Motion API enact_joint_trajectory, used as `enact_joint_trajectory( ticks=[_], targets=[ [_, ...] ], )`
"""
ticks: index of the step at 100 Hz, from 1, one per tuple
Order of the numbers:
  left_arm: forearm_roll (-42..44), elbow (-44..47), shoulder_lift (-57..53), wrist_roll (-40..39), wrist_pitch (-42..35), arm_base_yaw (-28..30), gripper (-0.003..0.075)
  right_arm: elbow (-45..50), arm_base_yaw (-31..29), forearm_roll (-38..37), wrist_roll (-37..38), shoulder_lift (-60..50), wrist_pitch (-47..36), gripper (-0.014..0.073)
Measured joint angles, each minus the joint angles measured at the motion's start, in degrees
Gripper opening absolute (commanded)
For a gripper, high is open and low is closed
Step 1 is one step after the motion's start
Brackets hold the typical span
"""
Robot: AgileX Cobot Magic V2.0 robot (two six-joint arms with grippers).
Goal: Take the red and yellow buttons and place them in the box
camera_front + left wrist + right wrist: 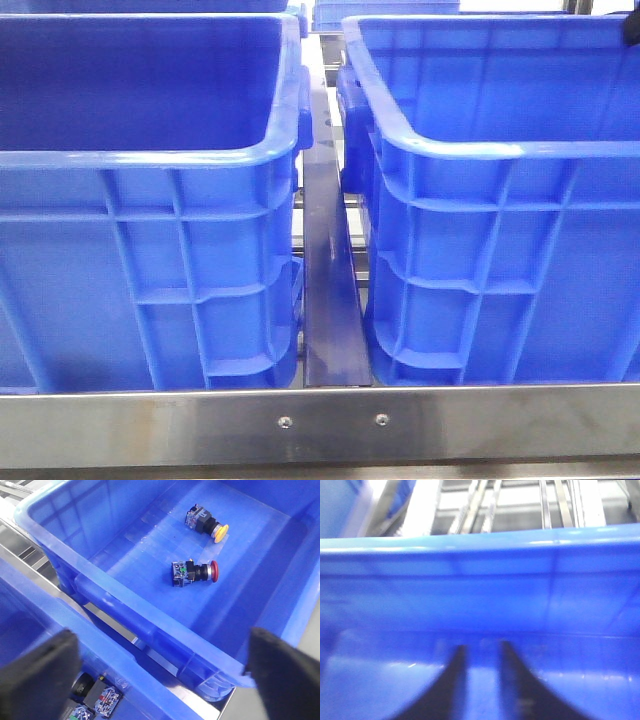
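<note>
A steel rail [320, 425] crosses the front view's foreground, and behind it two blue bins, left bin [150, 200] and right bin [500, 200], hide their contents. The left gripper [165, 672] has its jaws wide apart above a bin rim; beyond lie a red button [194, 572] and a yellow button [207, 524]. The blurred right gripper [480, 680] shows its fingers slightly parted, empty.

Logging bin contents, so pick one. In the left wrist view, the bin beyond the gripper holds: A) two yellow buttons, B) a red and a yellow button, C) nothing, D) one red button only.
B: a red button and a yellow button lie apart on the floor of the blue bin.
</note>
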Motion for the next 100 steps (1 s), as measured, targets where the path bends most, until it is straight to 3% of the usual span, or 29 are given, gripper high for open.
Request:
enact_joint_trajectory(
  ticks=[15,18,100],
  targets=[
    [0.0,2.2,-1.1,0.0,-2.3,0.0,0.0028,6.3,0.0,0.0,0.0,-9.4,0.9,-0.006],
    [-0.2,3.1,-1.5,0.0,-2.9,0.0,-0.0018,7.5,0.0,0.0,0.0,-11.1,0.9,-0.006],
    [-3.0,35.9,-28.5,-0.1,-24.0,0.0,-0.0019,39.2,0.0,-0.4,-0.1,-74.1,3.3,-0.006]
  ],
)
